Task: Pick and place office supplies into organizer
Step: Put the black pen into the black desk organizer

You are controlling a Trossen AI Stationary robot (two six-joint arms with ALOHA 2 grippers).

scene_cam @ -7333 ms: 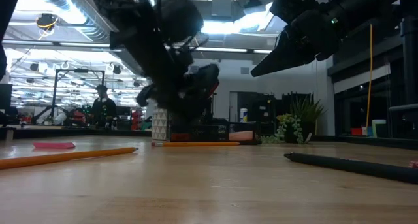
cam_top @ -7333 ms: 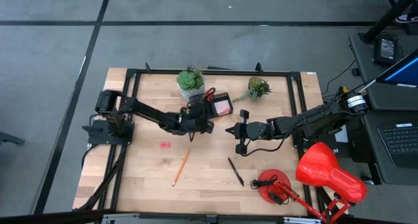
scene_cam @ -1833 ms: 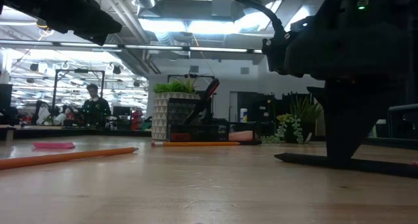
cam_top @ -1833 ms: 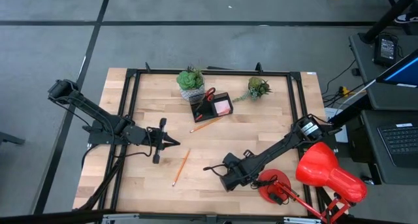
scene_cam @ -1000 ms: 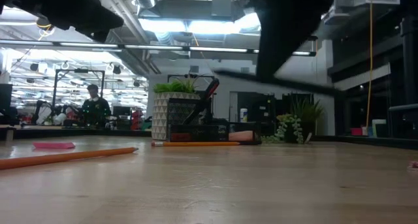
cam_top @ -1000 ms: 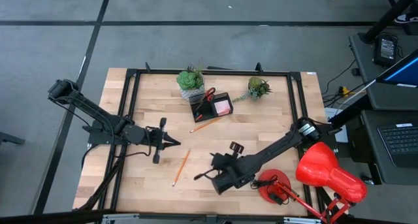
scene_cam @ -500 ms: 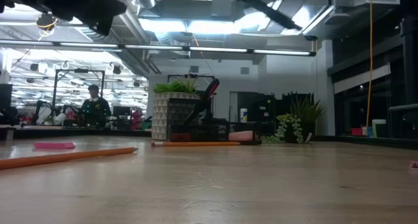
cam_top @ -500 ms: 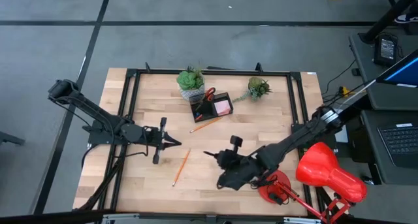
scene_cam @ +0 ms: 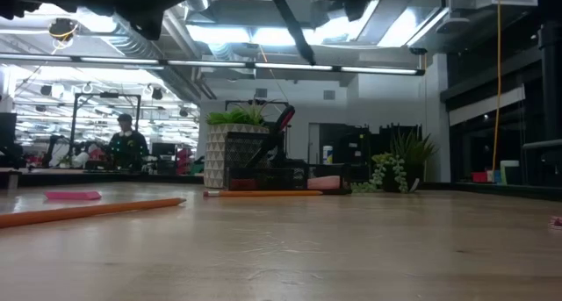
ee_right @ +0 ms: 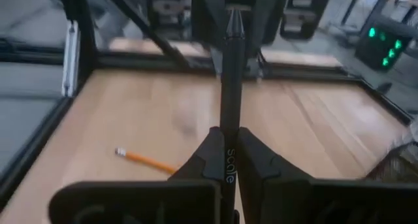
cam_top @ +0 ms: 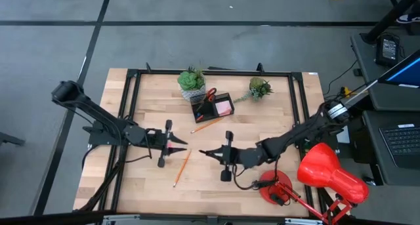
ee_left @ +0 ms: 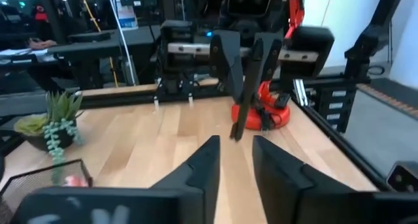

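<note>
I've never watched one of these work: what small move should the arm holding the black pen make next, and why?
Probably carry it toward the open left gripper, to hand it over. The right gripper is shut on the black pen, lifted clear of the table, while the organizer sits farther back beside the potted plant.

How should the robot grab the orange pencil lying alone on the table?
Probably around its middle, coming straight down from above. The orange pencil lies flat and slanted on the bare table, so the fingers should close across its thin shaft.

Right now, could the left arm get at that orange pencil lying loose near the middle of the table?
Probably yes. The left gripper hovers just beside the orange pencil with bare table between them, and its jaws hold nothing.
</note>
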